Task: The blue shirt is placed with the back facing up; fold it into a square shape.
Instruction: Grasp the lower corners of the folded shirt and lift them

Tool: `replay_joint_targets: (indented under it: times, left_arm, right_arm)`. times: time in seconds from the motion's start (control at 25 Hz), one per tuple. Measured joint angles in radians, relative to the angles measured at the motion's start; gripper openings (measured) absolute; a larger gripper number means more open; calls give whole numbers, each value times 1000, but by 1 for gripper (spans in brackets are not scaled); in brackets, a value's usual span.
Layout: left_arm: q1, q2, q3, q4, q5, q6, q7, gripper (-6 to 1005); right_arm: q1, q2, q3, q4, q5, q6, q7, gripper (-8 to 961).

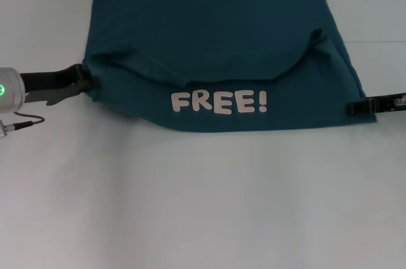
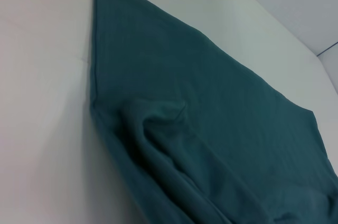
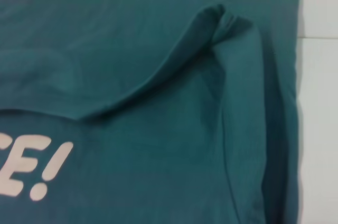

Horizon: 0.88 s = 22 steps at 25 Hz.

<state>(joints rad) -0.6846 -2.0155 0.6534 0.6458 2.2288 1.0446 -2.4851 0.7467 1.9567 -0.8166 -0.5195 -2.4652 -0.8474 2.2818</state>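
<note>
Centrally on a white table [image 1: 203, 205], toward the far side: the blue shirt [image 1: 216, 34], dark teal, lying as a wide band partly folded over itself. Far edge straight, near edge sagging in a shallow curve. Upper layer draped down toward the near side, ending in a curved fold line; below that line, a strip of cloth with the white lettering "FREE!" [image 1: 219, 102], so a print is present despite the plain look of the rest. Small raised pucker of cloth at the right end of the fold [image 1: 315, 35], seen close in the right wrist view as a ridge [image 3: 222, 20] with the tail of the lettering [image 3: 31, 168] beside it. At the shirt's left edge, level with the fold: left gripper [image 1: 84, 80], black, reaching in low from the left, tips pinching the bunched cloth. Silver wrist section with a green light [image 1: 3, 89] and a thin cable [image 1: 25, 123] behind it. At the shirt's near right corner: right gripper [image 1: 356, 108], black, low over the table, touching the cloth edge; fingers not readable. Left wrist view filled with rumpled teal cloth [image 2: 200, 129] over the white surface [image 2: 42, 76], a seam line in the tabletop at the far side.
</note>
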Motion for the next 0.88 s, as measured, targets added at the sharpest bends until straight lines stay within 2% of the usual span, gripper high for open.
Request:
replay_joint_targets:
  times: [0.2, 0.56, 0.76, 0.88]
  left_arm:
    - [1, 0, 1, 0, 0, -1, 0, 71]
    - [0, 0, 2, 0, 0, -2, 0, 76]
    - [0, 0, 0, 0, 0, 0, 0, 79]
    - [1, 0, 0, 1, 0, 12, 0, 80]
  right_arm:
    - [-1, -2, -3, -1, -2, 1, 3, 465]
    - [2, -1, -7, 3, -3, 1, 6, 232]
    - [-4, -6, -1, -7, -3, -9, 29, 40]
    - [-9, -17, 3, -18, 1, -41, 46, 41]
